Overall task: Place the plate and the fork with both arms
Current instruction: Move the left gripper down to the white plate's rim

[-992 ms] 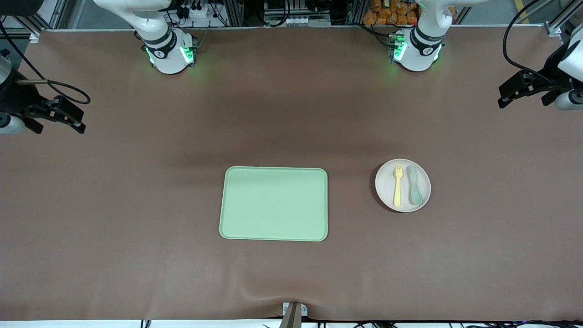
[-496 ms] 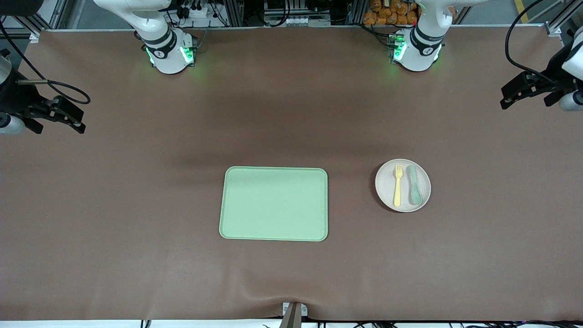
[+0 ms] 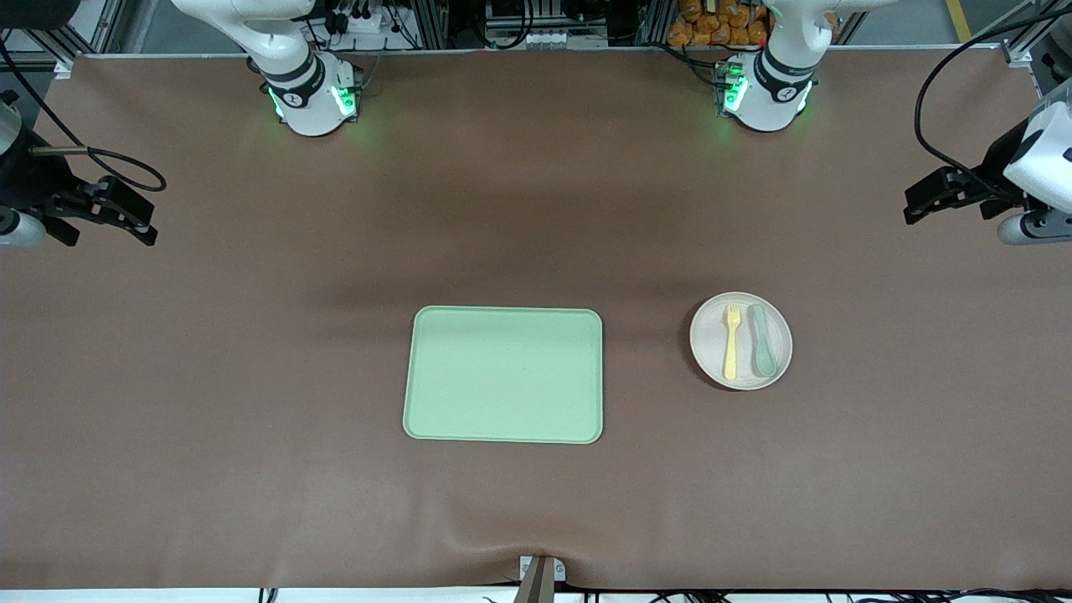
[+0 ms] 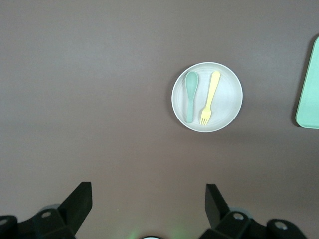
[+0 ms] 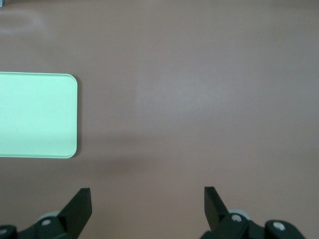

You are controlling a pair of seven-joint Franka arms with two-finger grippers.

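Bare brown desk [image 3: 251, 377] surrounds the green tray [image 3: 503, 374] and the plate [image 3: 741, 341], which lie well apart with an open lane between them. On the plate, fork [image 3: 732, 340] and spoon [image 3: 761, 338] lie just beside each other.

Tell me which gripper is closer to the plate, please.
Left. The left gripper hangs over bare table at the left arm's end, not far from the plate. The right gripper waits at the right arm's end, with the tray between.
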